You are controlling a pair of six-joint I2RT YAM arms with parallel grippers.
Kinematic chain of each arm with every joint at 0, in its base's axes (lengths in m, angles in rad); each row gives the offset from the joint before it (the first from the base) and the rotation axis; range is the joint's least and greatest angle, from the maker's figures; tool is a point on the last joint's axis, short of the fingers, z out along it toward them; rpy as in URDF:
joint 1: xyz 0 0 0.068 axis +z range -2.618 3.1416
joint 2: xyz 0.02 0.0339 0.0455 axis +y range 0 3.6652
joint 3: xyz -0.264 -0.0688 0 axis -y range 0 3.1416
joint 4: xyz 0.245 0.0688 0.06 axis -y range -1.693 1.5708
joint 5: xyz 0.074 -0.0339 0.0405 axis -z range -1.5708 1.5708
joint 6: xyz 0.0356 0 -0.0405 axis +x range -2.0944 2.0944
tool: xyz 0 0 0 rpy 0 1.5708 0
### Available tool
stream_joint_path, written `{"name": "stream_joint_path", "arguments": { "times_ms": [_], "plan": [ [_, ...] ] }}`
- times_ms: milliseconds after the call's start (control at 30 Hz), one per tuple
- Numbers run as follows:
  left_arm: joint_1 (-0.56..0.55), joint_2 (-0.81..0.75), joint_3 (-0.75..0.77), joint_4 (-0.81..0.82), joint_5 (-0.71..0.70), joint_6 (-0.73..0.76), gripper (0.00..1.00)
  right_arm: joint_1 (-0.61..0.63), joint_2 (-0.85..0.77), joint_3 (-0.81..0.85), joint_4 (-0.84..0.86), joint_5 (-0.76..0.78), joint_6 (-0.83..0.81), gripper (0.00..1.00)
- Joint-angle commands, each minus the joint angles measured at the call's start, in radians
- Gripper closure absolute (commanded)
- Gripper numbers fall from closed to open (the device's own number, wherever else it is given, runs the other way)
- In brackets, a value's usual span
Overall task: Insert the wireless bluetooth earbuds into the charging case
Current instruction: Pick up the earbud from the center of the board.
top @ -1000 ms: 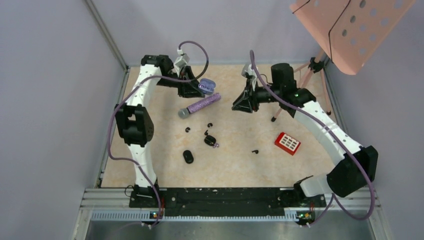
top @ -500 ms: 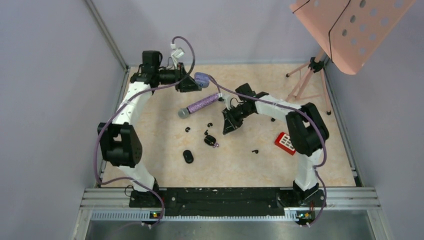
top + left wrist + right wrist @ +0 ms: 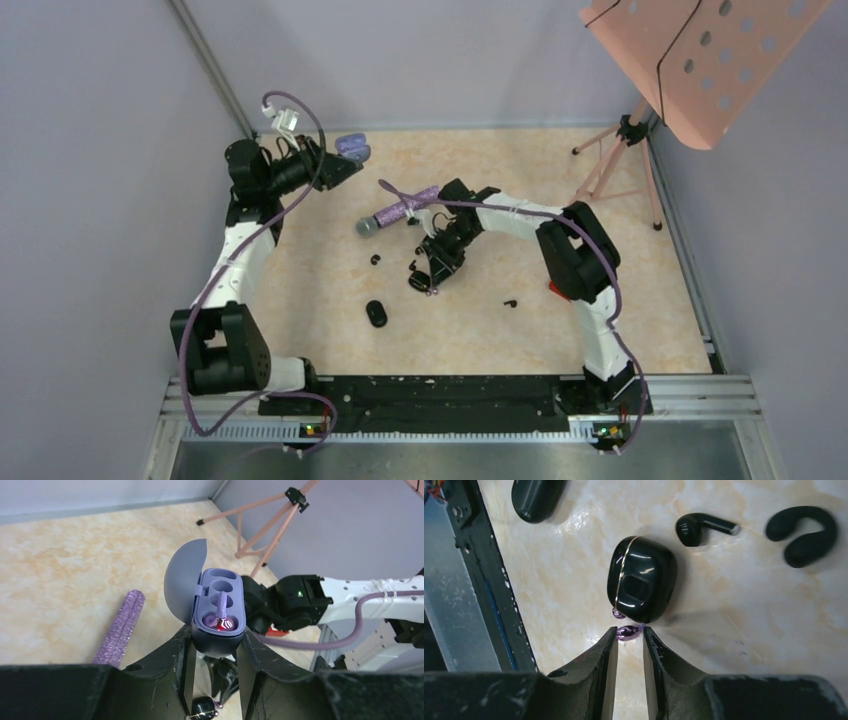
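Observation:
My left gripper [image 3: 214, 636] is shut on the base of a lilac charging case [image 3: 220, 615] and holds it up with the lid open. One lilac earbud [image 3: 221, 611] sits in a socket; the other socket is empty. In the top view the case [image 3: 352, 149] is at the back left. My right gripper [image 3: 629, 633] is down at the table, its tips part open around a glossy purple earbud [image 3: 628, 632] beside a black square case [image 3: 641, 577]. A second small purple piece [image 3: 617, 613] shows at that case's edge. In the top view my right gripper [image 3: 432, 285] is mid-table.
A black stem earbud [image 3: 696, 527] and a black clip earbud [image 3: 806, 535] lie past the square case. A black oval case [image 3: 376, 313] lies nearer. The purple glitter microphone [image 3: 400, 210] lies mid-back. A pink music stand [image 3: 690, 60] stands back right.
My left arm has swung back and left with the open case. My right arm has come down from the back to the black square case, its tips now at the purple earbud.

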Motion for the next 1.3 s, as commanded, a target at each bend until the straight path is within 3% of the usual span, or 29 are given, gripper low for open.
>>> {"name": "stream_joint_path", "arguments": {
  "times_ms": [0,867,1267],
  "plan": [
    [0.036,-0.091,-0.047,0.068,-0.084,-0.007,1.00,0.049,0.021,0.046,-0.054,0.030,-0.061,0.75],
    [0.066,-0.135,-0.122,0.084,-0.109,-0.044,1.00,0.093,0.059,0.083,-0.042,0.142,0.007,0.78],
    [0.067,-0.129,-0.128,0.095,-0.113,-0.047,1.00,0.108,0.020,0.054,-0.071,0.220,-0.069,0.83]
  ]
}}
